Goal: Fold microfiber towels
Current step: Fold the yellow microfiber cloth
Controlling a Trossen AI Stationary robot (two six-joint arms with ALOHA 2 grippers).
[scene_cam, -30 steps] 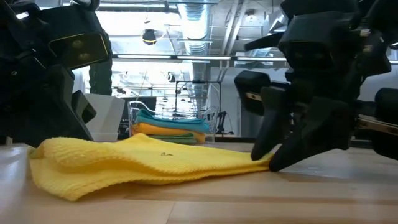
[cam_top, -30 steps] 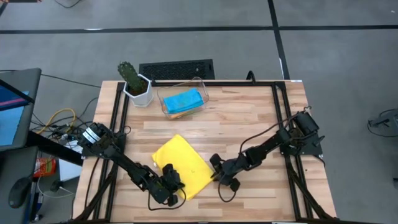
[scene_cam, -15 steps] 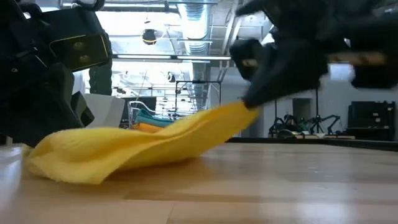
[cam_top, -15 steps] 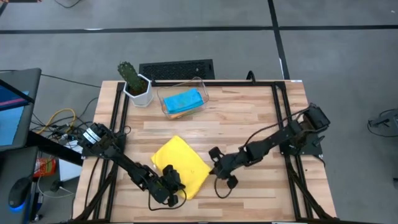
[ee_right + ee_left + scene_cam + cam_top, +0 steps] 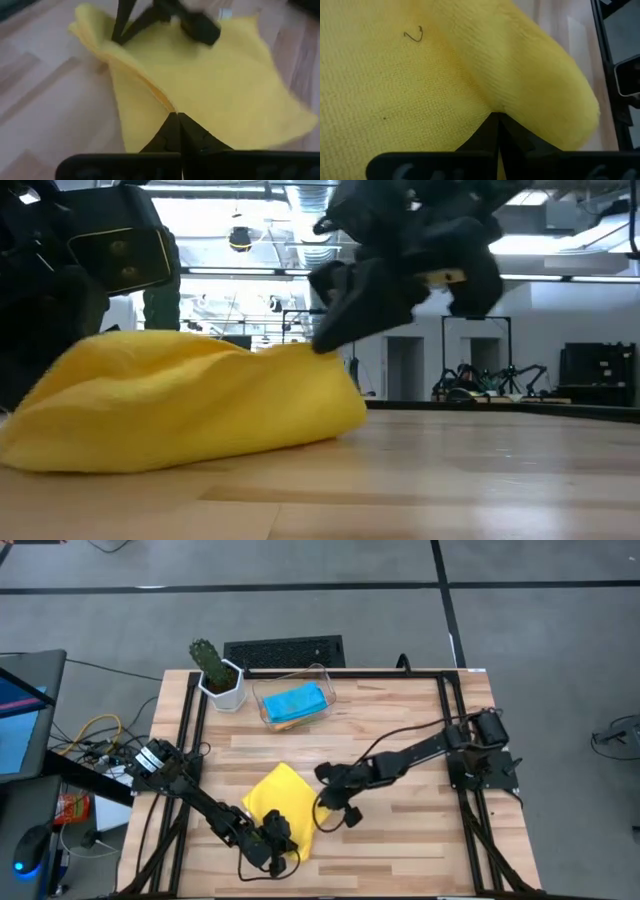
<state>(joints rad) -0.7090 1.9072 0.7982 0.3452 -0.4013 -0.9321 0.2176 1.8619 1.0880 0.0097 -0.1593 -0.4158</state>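
I have the yellow towel (image 5: 272,808) bunched at about six o'clock on the counter (image 5: 400,720), near the front edge. A second ago it lay flatter and wider; since then my right pincer (image 5: 322,802) has snapped down onto its right-hand edge and carried that edge up and toward nine o'clock, so the cloth now humps over itself. My left pincer (image 5: 272,843) is pressed together on the near corner at about seven o'clock, anchoring it. I read this as the first fold half made: the lifted edge has yet to be laid down on the far side.

The blue towel (image 5: 294,701) sits in the bin (image 5: 322,677) at twelve o'clock, with an orange one under it, well apart from my work. A cactus pot (image 5: 222,685) stands at eleven o'clock. From three to five o'clock the counter is bare wood, so the right arm has room to retreat; toward nine o'clock the left arm and the counter frame crowd the fold's landing.
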